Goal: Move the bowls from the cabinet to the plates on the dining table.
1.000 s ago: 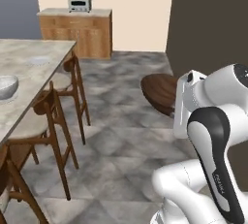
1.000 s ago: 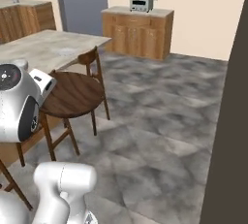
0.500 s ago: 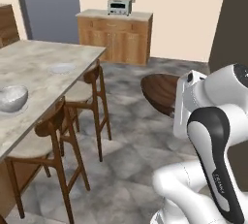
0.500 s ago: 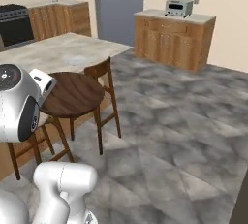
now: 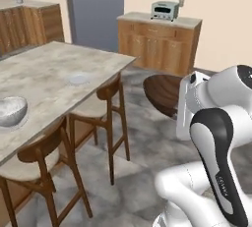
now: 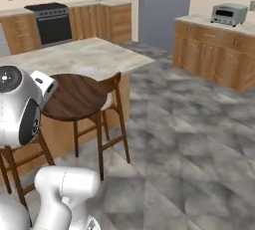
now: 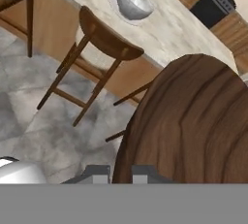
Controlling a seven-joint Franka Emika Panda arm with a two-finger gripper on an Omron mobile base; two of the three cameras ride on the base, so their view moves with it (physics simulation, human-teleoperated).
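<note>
My gripper (image 7: 120, 172) is shut on the rim of the dark brown wood-like bowl (image 7: 193, 126), which I hold up beside the arm (image 5: 165, 93) (image 6: 77, 97). The pale marbled bowl (image 5: 11, 110) (image 7: 133, 2) sits on a plate (image 7: 115, 10) near the edge of the dining table (image 5: 44, 69) (image 6: 99, 57). A second plate (image 5: 78, 79), thin and pale, lies bare on the stone top farther along. The held bowl hangs off the table's side, over the open floor. The cabinet is out of view.
Dark wooden stools (image 5: 98, 108) (image 5: 29, 172) (image 7: 104, 43) line the table's near side. A wooden counter with a grey toaster oven (image 5: 165, 10) (image 6: 228, 14) stands at the back, next to a tall grey wall section. A black stove (image 6: 52, 22) is far left. The grey tiled floor lies open to the right.
The whole picture has shifted: the base has moved, so the table, grey wall section and counter now stand nearer and more central. The dark bowl stays in my shut gripper.
</note>
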